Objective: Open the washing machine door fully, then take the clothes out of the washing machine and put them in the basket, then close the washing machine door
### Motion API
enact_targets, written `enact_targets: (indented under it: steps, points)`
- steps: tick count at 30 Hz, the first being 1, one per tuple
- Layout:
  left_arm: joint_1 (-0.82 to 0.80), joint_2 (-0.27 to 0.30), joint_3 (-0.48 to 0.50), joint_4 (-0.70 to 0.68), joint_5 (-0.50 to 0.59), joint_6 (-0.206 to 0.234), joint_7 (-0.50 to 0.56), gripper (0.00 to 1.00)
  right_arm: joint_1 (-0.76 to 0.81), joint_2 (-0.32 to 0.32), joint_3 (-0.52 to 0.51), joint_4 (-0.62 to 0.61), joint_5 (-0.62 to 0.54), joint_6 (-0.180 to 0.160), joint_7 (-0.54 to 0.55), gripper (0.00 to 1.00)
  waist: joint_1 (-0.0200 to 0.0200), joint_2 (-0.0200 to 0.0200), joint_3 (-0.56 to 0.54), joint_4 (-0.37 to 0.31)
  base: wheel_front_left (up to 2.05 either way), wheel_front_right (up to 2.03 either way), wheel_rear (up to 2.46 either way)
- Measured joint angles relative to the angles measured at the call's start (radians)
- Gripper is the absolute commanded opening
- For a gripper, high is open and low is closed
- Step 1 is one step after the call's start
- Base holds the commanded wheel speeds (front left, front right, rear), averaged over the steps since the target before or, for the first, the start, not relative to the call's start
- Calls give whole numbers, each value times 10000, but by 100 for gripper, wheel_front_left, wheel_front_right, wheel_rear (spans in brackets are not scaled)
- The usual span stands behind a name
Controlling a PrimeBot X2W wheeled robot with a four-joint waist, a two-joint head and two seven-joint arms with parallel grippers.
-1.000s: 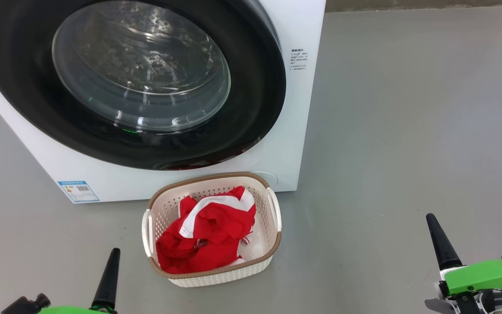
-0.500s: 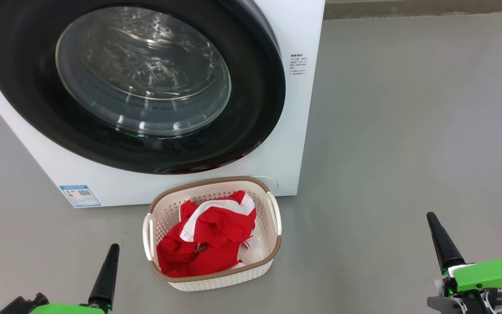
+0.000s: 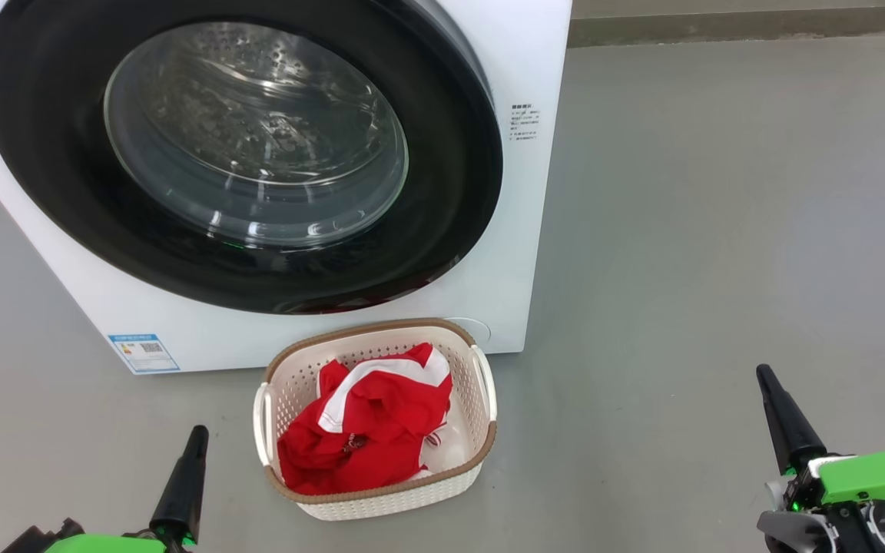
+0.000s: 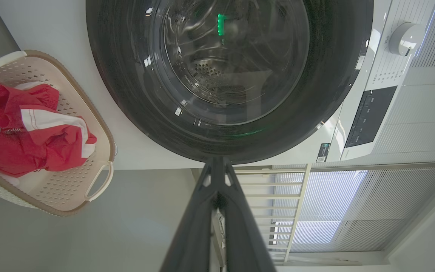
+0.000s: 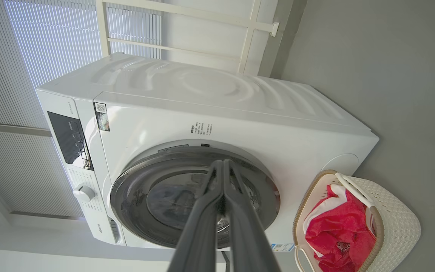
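Clothes (image 3: 358, 430) lie heaped in the basket (image 3: 389, 503) on the floor (image 3: 681, 230) against the washer (image 3: 523, 253), its door (image 3: 51, 177) shut, with left gripper (image 3: 195, 442) and right gripper (image 3: 767, 382) pinched closed, empty, flanking the basket.

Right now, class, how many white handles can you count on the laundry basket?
2. The left handle is on the laundry basket's left side in the head view; the right handle is on its right side. None seems hidden.
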Motion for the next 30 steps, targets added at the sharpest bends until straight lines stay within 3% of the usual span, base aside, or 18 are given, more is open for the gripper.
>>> enact_targets:
  steps: [30]
  points:
    - [0, -2, 88, -10, -397, 0, 163, 0, -123, 6, -121, -56, 408, 0, 159, 0, 0, 0, -40, 0, 0, 0, 0]
